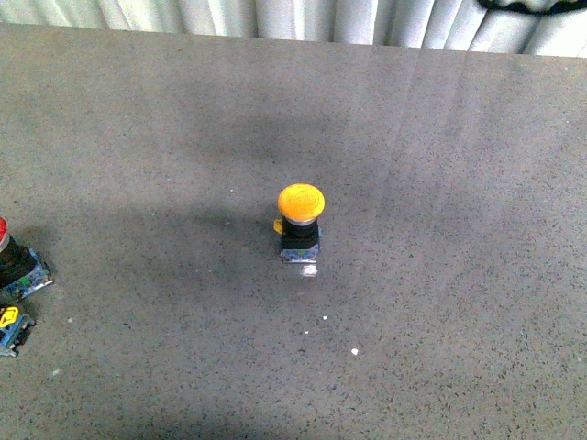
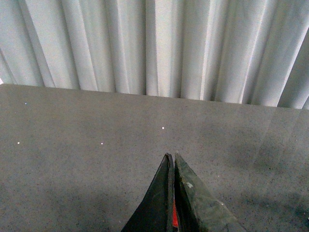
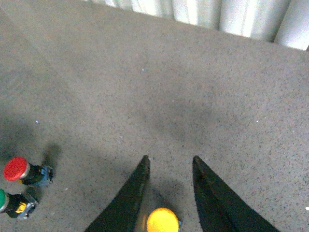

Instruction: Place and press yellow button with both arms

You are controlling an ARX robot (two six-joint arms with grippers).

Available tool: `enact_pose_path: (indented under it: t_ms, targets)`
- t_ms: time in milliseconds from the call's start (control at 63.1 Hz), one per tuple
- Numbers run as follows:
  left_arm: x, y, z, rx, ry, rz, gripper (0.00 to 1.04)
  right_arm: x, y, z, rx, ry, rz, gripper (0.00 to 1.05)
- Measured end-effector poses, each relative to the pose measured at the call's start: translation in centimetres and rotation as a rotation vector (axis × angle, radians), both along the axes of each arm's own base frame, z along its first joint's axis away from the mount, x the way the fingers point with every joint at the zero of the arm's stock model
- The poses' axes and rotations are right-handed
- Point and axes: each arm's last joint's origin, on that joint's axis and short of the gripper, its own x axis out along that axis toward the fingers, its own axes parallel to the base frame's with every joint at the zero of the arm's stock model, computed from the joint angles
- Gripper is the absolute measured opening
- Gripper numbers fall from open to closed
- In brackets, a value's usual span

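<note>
The yellow button (image 1: 301, 220) stands upright near the middle of the grey table, its domed yellow cap on a black collar and silvery base. Only a dark piece of an arm shows in the front view, at the top right edge. In the right wrist view the button (image 3: 162, 220) sits below and between the two black fingers, and my right gripper (image 3: 170, 159) is open above it, not touching it. My left gripper (image 2: 171, 155) is shut, its fingers pressed together over bare table, facing the white curtain; the button is out of that view.
A red-capped button (image 1: 3, 240) and a small blue part with a yellow bit (image 1: 9, 323) lie at the table's left edge; the red one (image 3: 19, 170) and a green-capped one (image 3: 8, 203) show in the right wrist view. A white curtain (image 2: 154, 48) hangs behind the table.
</note>
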Motion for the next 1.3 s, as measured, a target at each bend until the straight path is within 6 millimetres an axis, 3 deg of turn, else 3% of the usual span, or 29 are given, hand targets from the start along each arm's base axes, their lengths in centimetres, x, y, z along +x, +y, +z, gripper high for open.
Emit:
enact_pose_path:
  t_ms: [95,190,301,348,443,729,1299]
  targets:
    - [0.0,0.0,0.0,0.0,0.0,0.0,0.01,-0.1,-0.1,-0.1,-0.011,-0.032,-0.027,0.44]
    - [0.0,0.0,0.0,0.0,0.0,0.0,0.01,-1.0,-1.7,-2.1,-0.067,-0.301,-0.277,0.26]
    - [0.0,0.0,0.0,0.0,0.0,0.001,0.01,-4.0,-5.2,-3.1,-0.034,-0.451,-0.363,0.03]
    - [0.0,0.0,0.0,0.0,0.0,0.0,0.01,-5.2,-6.4,-3.1,-0.031,-0.478,-0.363,0.01]
    - [0.0,0.0,0.0,0.0,0.0,0.0,0.01,-7.6,-8.8,-4.7,-0.049,-0.461,-0.368,0.01]
    - [0.0,0.0,0.0,0.0,0.0,0.0,0.01,-11.6,-11.6,-6.5,-0.051,-0.46,-0.363,0.01]
    - [0.0,0.0,0.0,0.0,0.0,0.0,0.01,-16.0,-14.3,-8.5,-0.05,-0.458,-0.364,0.01]
